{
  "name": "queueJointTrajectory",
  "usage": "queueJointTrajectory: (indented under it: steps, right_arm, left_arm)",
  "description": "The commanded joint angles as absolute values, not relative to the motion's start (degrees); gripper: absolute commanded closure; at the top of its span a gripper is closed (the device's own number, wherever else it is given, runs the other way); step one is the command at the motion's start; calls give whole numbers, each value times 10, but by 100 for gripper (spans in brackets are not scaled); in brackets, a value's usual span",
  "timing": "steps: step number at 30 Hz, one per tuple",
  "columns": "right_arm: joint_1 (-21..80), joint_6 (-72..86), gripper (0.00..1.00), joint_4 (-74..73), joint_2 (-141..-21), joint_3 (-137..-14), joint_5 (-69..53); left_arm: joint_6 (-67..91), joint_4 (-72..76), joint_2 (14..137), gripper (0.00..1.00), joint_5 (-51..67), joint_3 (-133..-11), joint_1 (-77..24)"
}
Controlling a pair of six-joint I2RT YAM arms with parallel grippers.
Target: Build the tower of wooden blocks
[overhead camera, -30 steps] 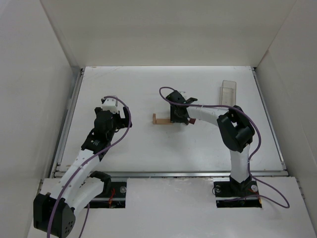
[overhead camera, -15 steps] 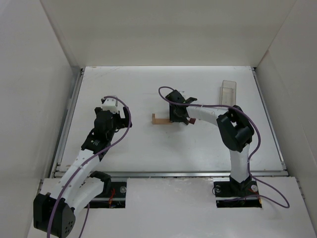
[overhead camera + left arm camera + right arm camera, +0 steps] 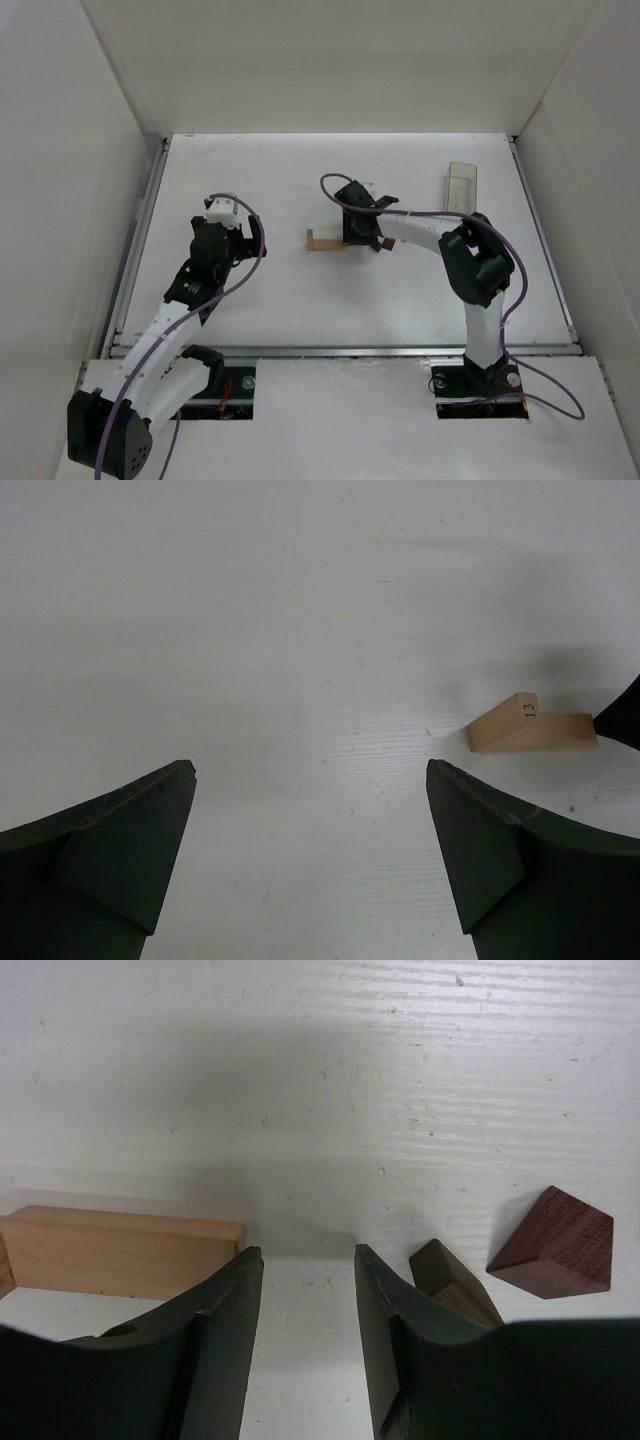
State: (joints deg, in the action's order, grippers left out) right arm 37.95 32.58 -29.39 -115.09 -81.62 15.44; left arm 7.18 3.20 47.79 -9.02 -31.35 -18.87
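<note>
Right wrist view is giving us the closest look at the task's pieces. A light tan rectangular wooden bar is lying flat on the white tabletop. A dark reddish-brown roof-shaped wooden block is resting on its side a little apart, and a small brown wooden piece is sitting just beside it, half hidden by a finger. Nothing is stacked, so we are judging the tower as barely begun.

Between the bar and the dark pieces, the right claw is hanging low over bare tabletop. Its jaws are standing narrowly apart and gripping nothing, probably because it is lining up for one of the neighbouring blocks.

From overhead, all of this is sitting near the middle of the tabletop. A short tan stub appears at the bar's left end, and we cannot tell whether it is a separate block.

Off to the left, well apart from the blocks, the left claw is spread wide and empty. It is facing the bar from a distance, likely to leave the right arm room.

A clear plastic rectangular box is standing toward the far right.
</note>
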Motion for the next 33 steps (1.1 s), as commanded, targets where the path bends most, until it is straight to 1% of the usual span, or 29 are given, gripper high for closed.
queueJointTrajectory:
  steps: [1,7,8,9,14,18,21,26,28,29,30,33]
  right_arm:
    - [372,316,53,-283,-1100,-839,178]
    - [331,283,45,-328,-1071,-869,184]
    - [310,278,43,-337,-1071,-875,184]
    - [297,262,39,-349,-1079,-883,177]
    - [214,191,31,-410,-1114,-895,120]
    - [185,157,30,-410,-1121,-865,94]
    - [179,137,30,-410,-1115,-858,111]
    - [179,119,30,-404,-1134,-846,79]
    - [179,113,33,-398,-1134,-841,71]
    - [179,106,33,-398,-1139,-835,71]
    - [179,106,37,-398,-1139,-835,71]
    - [179,101,43,-398,-1153,-830,71]
  left_arm:
    - [75,54,468,0,-86,-310,-186]
    - [75,54,468,0,-86,-310,-186]
    - [75,54,468,0,-86,-310,-186]
    - [75,54,468,0,-86,-310,-186]
    - [75,59,463,0,-86,-305,-186]
    - [69,59,458,0,-86,-305,-186]
    - [69,59,458,0,-86,-300,-186]
    - [69,64,458,0,-81,-300,-186]
    - [69,64,458,0,-81,-300,-186]
    - [69,64,458,0,-81,-300,-186]
    - [69,64,458,0,-81,-300,-186]
    - [69,64,458,0,-81,-300,-186]
